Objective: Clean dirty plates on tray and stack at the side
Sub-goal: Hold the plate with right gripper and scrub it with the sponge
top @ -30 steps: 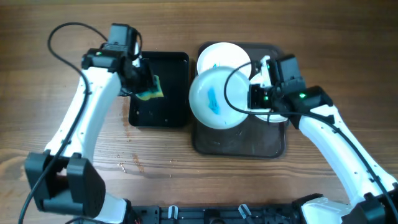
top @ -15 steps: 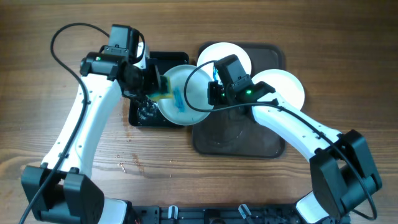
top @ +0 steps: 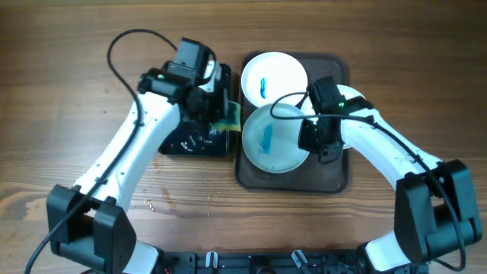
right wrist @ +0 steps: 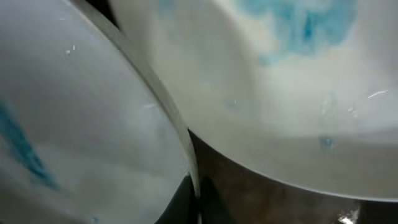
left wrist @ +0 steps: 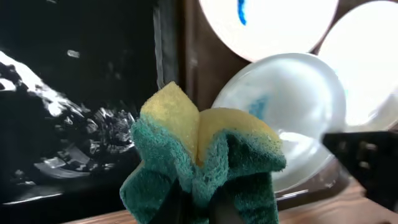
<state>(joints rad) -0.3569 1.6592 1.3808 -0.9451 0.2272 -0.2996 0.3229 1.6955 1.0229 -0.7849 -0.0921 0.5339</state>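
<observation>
Left gripper (top: 220, 116): clamped on the sponge (left wrist: 199, 155) — folded yellow foam, coarse green backing, at the tub's tray-side edge.
Right gripper (top: 311, 138): pinching the rim of the held plate (top: 272, 139) — round, glossy white, blue smear, over the tray (top: 335, 180).
Tray: dark brown, textured, rounded corners.
Far plate (top: 274, 74): smeared, on the tray.
Tub (top: 181, 141): black, wet.

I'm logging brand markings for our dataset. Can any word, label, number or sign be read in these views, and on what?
None: no text can be read in any view.
The plates, including the held plate, bear only blue smears.
The tray, black tub and sponge show no label.
</observation>
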